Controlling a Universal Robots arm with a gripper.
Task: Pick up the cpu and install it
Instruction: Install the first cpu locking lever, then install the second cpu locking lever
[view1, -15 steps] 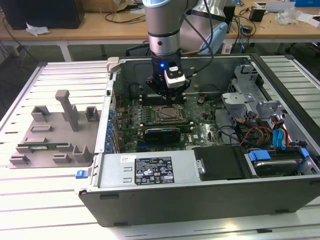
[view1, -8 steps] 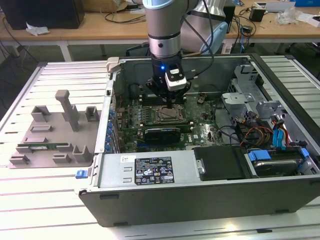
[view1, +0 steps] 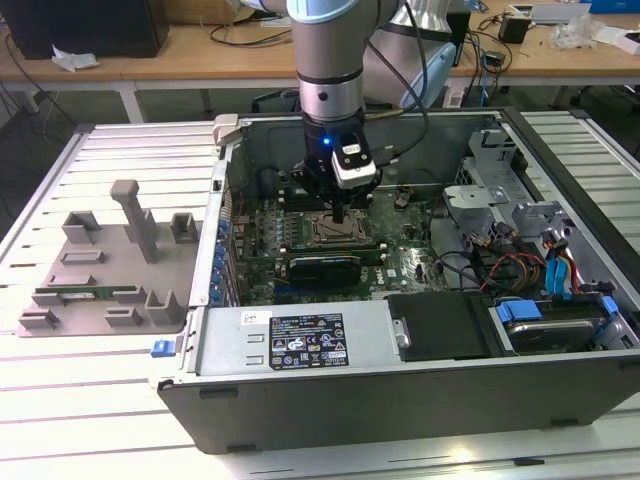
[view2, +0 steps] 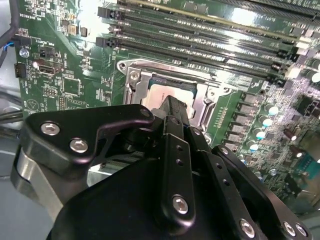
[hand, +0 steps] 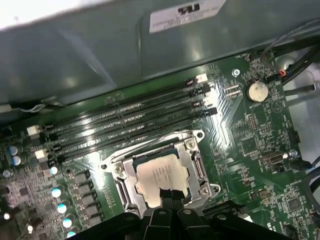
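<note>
Inside socket (hand: 160, 172) — cpu (hand: 157, 172) seated; fingers (hand: 167, 196) pressed together above, holding nothing.

The cpu (hand: 159, 176) has a silvery top with a pale rim, sitting in a shiny metal socket frame (hand: 195, 165) on a bright green motherboard (hand: 250, 135) with black memory slots (hand: 125, 122) running at its 12 o'clock. The gripper (hand: 169, 196) is plain matte black with silver screws. In the exterior view, the case (view1: 400, 390) is dark grey and the parts tray (view1: 105, 270) at its 9 o'clock is flat grey.
</note>
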